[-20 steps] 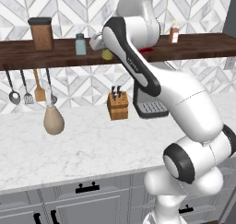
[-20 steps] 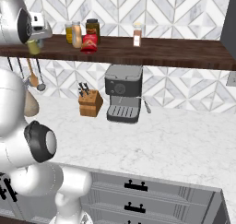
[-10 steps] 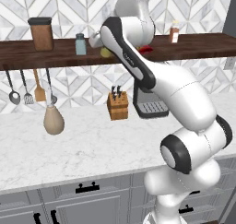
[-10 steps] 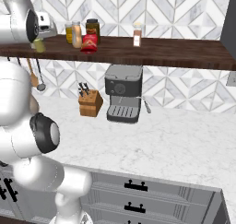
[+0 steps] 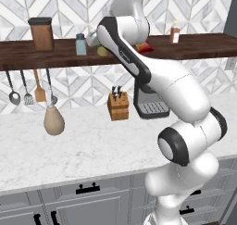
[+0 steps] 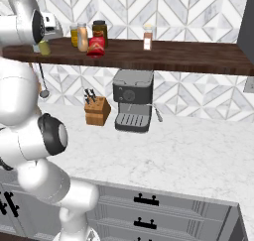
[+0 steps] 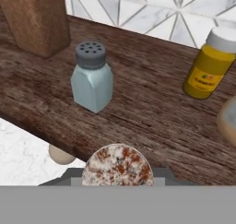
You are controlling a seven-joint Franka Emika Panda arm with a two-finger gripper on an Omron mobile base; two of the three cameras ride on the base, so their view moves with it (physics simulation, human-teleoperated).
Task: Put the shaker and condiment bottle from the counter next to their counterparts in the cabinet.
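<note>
Shaker (image 7: pixel 118 165) clamped in claw (image 7: pixel 118 172) over cabinet (image 7: pixel 152 112)

Dark wooden cabinet (image 5: pixel 55 57) shelf: brown canister (image 5: pixel 41 33) toward left end, pale blue shaker (image 7: pixel 92 82) beside it, yellow jar (image 7: pixel 206 68), red snack bag (image 6: pixel 96 45), slim white-capped bottle (image 6: pixel 147 37) mid-shelf.

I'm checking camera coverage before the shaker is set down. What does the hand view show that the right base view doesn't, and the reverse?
Hand view's own: the brown canister and the cap holes of the pale blue shaker. Right base view's own: coffee machine, knife block, red snack bag, drawers. Shared: the dark shelf, the yellow jar and the held yellow-green shaker.
</note>
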